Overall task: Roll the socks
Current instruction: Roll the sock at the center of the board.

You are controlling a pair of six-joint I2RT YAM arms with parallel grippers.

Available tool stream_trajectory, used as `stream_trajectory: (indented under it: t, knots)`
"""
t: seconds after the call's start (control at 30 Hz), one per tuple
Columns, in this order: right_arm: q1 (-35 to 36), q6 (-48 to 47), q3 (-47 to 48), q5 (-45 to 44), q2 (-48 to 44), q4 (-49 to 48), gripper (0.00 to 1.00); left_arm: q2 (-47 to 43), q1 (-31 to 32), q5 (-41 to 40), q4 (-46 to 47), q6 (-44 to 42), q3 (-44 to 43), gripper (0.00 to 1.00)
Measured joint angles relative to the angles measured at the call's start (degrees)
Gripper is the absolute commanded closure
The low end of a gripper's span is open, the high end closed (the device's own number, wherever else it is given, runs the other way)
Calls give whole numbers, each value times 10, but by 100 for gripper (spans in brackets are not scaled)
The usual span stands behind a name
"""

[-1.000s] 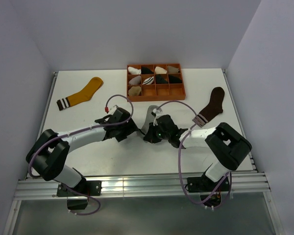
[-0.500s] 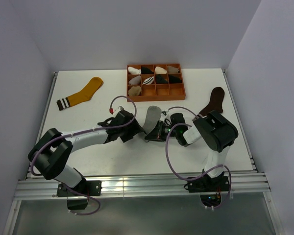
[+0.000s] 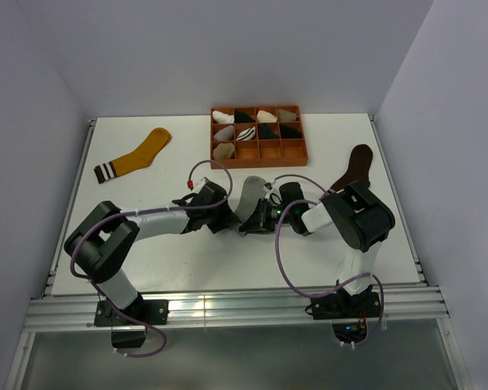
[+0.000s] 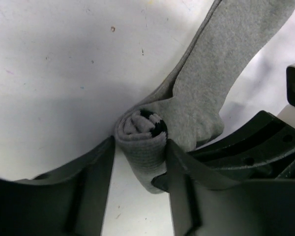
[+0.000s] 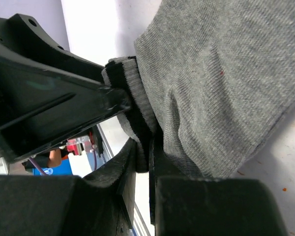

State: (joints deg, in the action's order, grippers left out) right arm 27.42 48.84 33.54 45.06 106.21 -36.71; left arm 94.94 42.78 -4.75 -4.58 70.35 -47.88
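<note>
The grey sock (image 3: 250,197) lies mid-table, its striped cuff end rolled into a tight roll (image 4: 141,140). My left gripper (image 3: 226,218) is closing round this roll, one finger on each side (image 4: 140,164). My right gripper (image 3: 259,221) faces it from the right and pinches the black-and-grey cuff edge (image 5: 148,152); the sock's body (image 5: 221,73) spreads past it. The mustard-yellow sock (image 3: 138,156) lies flat at the far left. The dark brown sock (image 3: 355,172) lies flat at the right, beside my right arm.
An orange compartment tray (image 3: 262,162) with small white, black and beige sock bundles stands at the back centre. White walls close the table on three sides. A metal rail runs along the near edge.
My right arm has folded in, its elbow swinging left and back. My left gripper has shifted slightly right toward the sock. Both grippers now meet at the grey sock's rolled end.
</note>
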Motion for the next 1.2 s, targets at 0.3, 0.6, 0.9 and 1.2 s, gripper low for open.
stream_trajectory:
  t: [0.3, 0.6, 0.9, 1.2]
  knots:
    - [0, -22, 10, -4, -9, 32, 76, 28, 0, 5, -3, 1, -21, 89]
    - [55, -150, -11, -193, -189, 174, 55, 61, 0, 13, -59, -36, -82, 96]
    - [221, -257, -13, -448, -306, 210, 58, 71, 0, 15, -93, -59, -108, 96]
    - [259, -300, -7, -542, -240, 219, 58, 73, 0, 18, -99, -67, -113, 96]
